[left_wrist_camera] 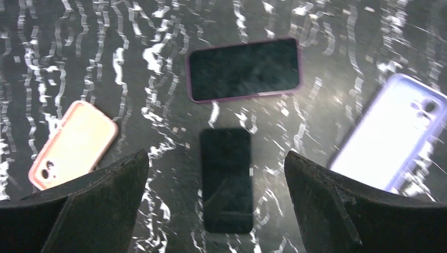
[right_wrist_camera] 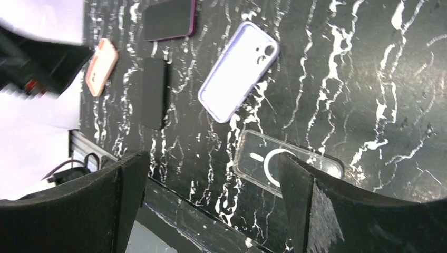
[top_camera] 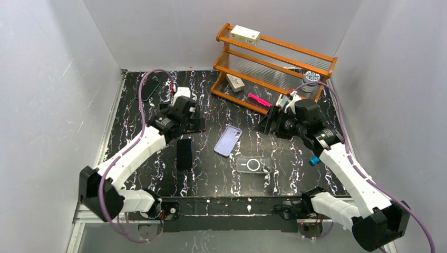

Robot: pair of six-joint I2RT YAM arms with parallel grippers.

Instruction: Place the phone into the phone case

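A bare black phone (top_camera: 184,154) lies flat on the marbled black table, left of centre. In the left wrist view the phone (left_wrist_camera: 226,179) lies straight below my left gripper (left_wrist_camera: 215,158), which hangs open above it with nothing held. A lilac phone case (top_camera: 228,140) lies at the centre, open side up. A clear phone case (top_camera: 253,165) with a white ring lies nearer the front edge. A peach case (left_wrist_camera: 74,143) shows left of the phone. My right gripper (right_wrist_camera: 213,158) is open and empty, high above the clear case (right_wrist_camera: 287,163). From above, the left gripper (top_camera: 187,113) and right gripper (top_camera: 269,124) flank the lilac case.
A phone in a purple case (left_wrist_camera: 243,68) lies just beyond the black phone. Another dark phone (top_camera: 149,88) lies at the back left. An orange rack (top_camera: 274,63) with small items stands at the back right. A small blue object (top_camera: 314,160) sits by the right arm.
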